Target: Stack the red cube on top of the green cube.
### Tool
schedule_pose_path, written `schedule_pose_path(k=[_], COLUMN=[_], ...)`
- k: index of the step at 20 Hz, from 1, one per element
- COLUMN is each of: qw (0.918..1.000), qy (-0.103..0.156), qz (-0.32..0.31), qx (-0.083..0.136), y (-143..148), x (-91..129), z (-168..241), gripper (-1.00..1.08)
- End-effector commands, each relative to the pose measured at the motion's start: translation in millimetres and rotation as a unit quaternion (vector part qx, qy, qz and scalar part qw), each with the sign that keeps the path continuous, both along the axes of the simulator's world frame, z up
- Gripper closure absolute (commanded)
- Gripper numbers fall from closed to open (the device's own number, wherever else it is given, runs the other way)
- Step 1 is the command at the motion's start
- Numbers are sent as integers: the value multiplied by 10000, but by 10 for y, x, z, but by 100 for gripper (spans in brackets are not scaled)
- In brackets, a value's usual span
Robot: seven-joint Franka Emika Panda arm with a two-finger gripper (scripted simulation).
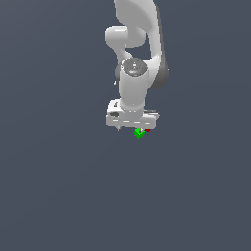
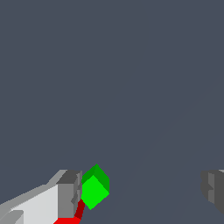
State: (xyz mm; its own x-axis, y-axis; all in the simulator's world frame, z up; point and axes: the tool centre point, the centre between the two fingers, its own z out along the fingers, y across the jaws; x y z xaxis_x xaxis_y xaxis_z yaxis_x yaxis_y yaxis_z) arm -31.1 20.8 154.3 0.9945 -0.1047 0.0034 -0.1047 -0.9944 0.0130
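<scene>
The green cube [image 1: 139, 133] lies on the grey floor just under the white gripper [image 1: 131, 128]. The red cube [image 1: 147, 130] touches it on the exterior view's right and is mostly hidden by the hand. In the wrist view the green cube [image 2: 95, 187] sits just inside one finger [image 2: 68, 194]. Only a red sliver of the red cube [image 2: 74, 217] shows by that finger. The other finger [image 2: 214, 190] is far off, so the gripper [image 2: 140, 192] is open and holds nothing.
The Panda arm [image 1: 139, 44] rises behind the gripper in the exterior view. The plain dark grey floor [image 1: 59, 186] surrounds the two cubes, and no other object shows.
</scene>
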Motion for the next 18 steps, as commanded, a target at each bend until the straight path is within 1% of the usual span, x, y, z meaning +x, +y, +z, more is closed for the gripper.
schedule_pose_path(k=[1, 9, 18], qw=[9998, 9956, 9856], qy=[0, -1, -3], qz=[-192, -932, -1688], qx=[6, 27, 48], y=[64, 351, 726], x=[-129, -586, -996], z=[-71, -340, -619], gripper=[-92, -92, -92])
